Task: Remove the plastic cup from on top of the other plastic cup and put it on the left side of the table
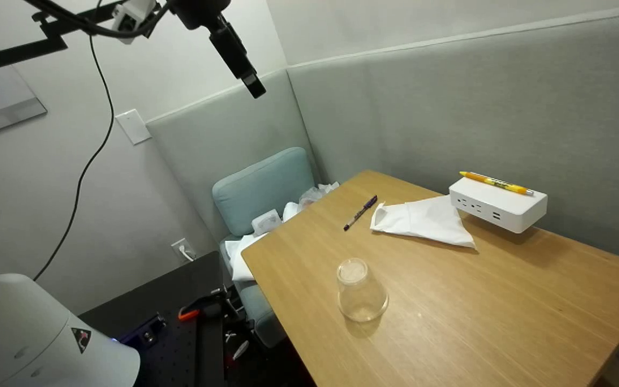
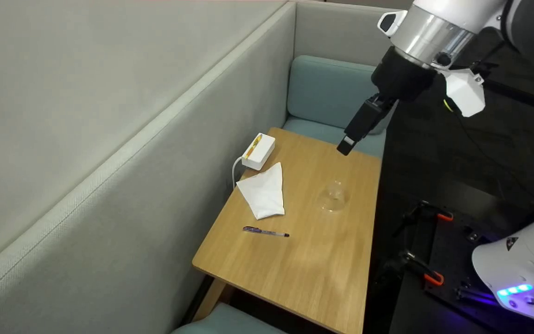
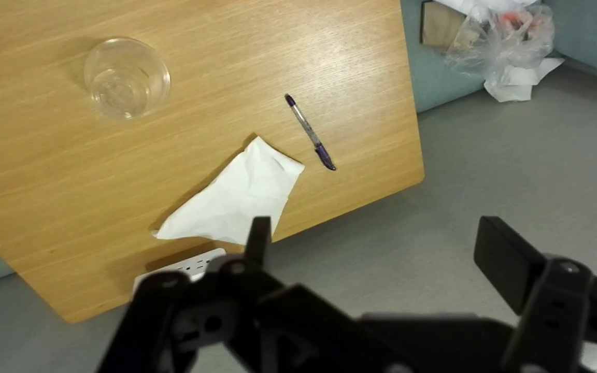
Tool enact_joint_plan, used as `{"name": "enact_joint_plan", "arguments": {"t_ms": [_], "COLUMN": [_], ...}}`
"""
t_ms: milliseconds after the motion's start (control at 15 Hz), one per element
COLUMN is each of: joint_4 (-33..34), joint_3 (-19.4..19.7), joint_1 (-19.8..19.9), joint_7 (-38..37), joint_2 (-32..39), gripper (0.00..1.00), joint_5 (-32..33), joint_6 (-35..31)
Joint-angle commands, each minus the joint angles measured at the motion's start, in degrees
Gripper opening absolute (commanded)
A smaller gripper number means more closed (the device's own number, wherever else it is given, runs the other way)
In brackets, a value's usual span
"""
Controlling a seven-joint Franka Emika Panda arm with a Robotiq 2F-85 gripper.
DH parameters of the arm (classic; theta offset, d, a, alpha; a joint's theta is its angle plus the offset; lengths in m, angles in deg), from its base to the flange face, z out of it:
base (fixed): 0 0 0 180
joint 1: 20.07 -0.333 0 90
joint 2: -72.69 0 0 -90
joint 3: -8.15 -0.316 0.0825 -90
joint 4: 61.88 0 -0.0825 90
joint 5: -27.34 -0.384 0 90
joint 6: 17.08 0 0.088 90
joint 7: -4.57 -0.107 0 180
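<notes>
A clear see-through plastic cup shape (image 1: 362, 295) stands upside down on the light wood-grain table (image 1: 465, 322). It also shows in an exterior view (image 2: 333, 195) and at the upper left of the wrist view (image 3: 126, 77). Only one cup outline shows. I cannot tell whether the plastic cup and the other plastic cup are nested there; no separate second cup is in view. My gripper (image 3: 373, 235) is open, with nothing between its wide-apart fingers. It is high above the table, apart from the cup, as both exterior views show (image 1: 254, 88) (image 2: 346, 146).
A white paper or cloth piece (image 1: 425, 223) and a purple pen (image 1: 360, 212) lie on the table. A white outlet box (image 1: 497, 207) with a yellow-orange pen (image 1: 495, 183) sits at the wall-side edge. Grey padded walls and a pale blue seat (image 1: 266, 188) border the table.
</notes>
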Motion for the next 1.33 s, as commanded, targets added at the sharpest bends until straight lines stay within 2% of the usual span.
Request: {"name": "enact_joint_plan", "arguments": {"t_ms": [0, 267, 467, 667, 1000, 1133, 1200, 1267], "joint_4": [-1.16, -4.22, -7.39, -10.07, -11.24, -9.93, -11.54, -11.44], "joint_3": [-0.80, 0.04, 0.94, 0.40, 1.36, 2.64, 3.30, 4.03], "joint_1": [2.97, 5.54, 6.62, 9.40, 13.51, 13.83, 12.10, 11.86], "joint_7": [-2.75, -4.16, -4.11, -7.52, -17.63, -21.40, -17.70, -18.06], "joint_2": [1.38, 5.24, 10.40, 15.93, 25.91, 30.05, 26.02, 27.40], "gripper": [1.00, 1.00, 1.00, 1.00, 1.00, 1.00, 1.00, 1.00], "joint_5": [3.51, 6.19, 5.49, 9.89, 21.42, 25.79, 22.54, 23.12], "joint_6": [-0.71, -3.59, -10.16, -16.63, -25.94, -28.83, -26.05, -26.75]}}
